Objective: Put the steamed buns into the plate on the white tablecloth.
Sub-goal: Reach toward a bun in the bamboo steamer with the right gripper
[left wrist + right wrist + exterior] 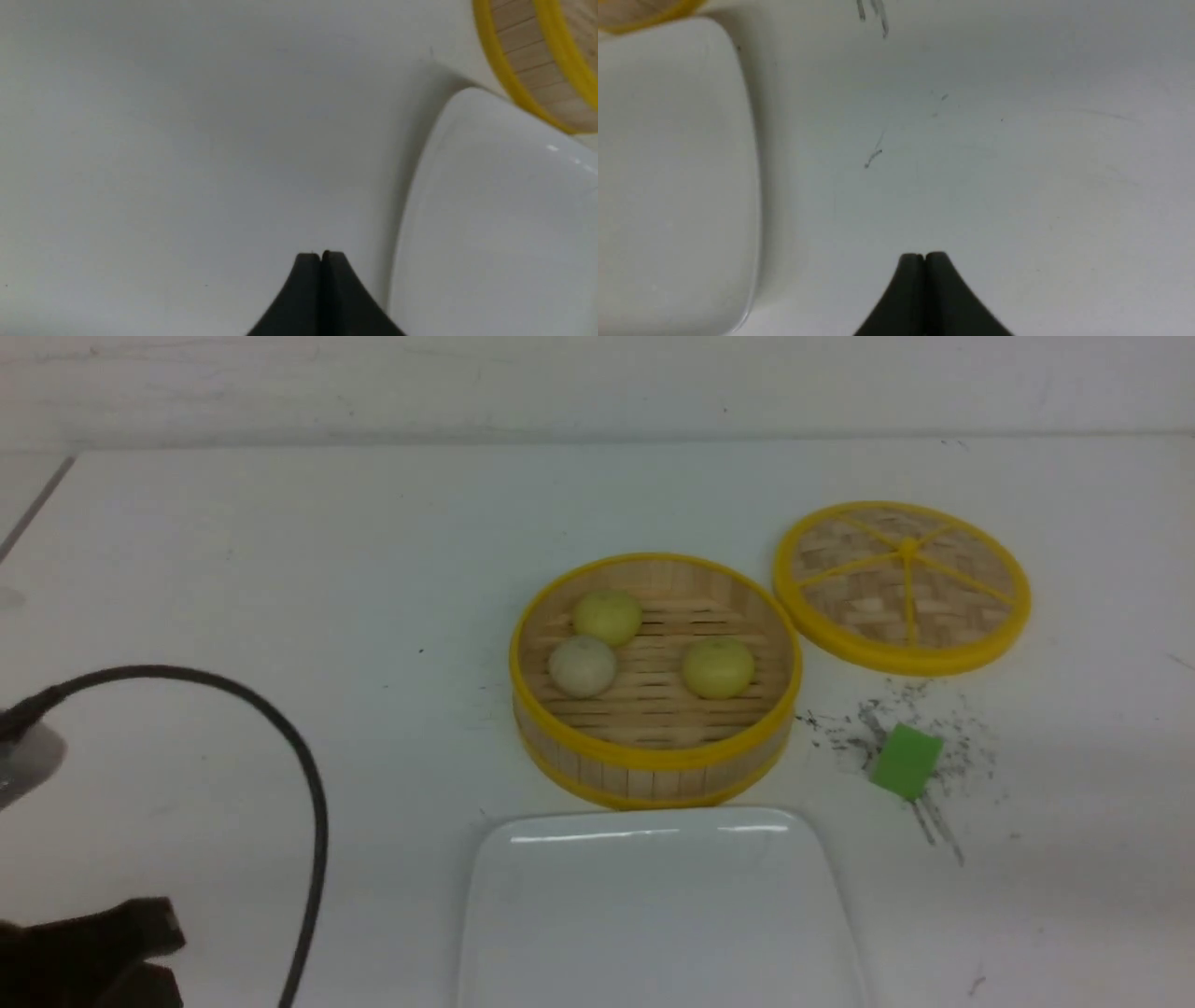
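Where the two arms hang over the tablecloth [280, 569], we note the left gripper [321, 254] closed, its two black fingers pressed tip to tip with nothing between them. Right gripper [924, 255] likewise: fingers together, gripping nothing. Neither pair of tips touches the cloth. The plate [653, 915] lies between the two sets of jaws, its rim near each, on the inner side of both. Just past the plate's far edge from the jaws stands the steamer [653, 775], uncovered. Inside it, well ahead of both jaws, sit a yellow bun [608, 617], a beige bun [582, 665] just beside it, and a second yellow bun [717, 667] apart from those two, toward the right jaws' side. The lid [901, 586] lies flat farther forward still, just beside the steamer on that same side. A green cube [906, 761] rests among black scuffs between lid and right jaws.
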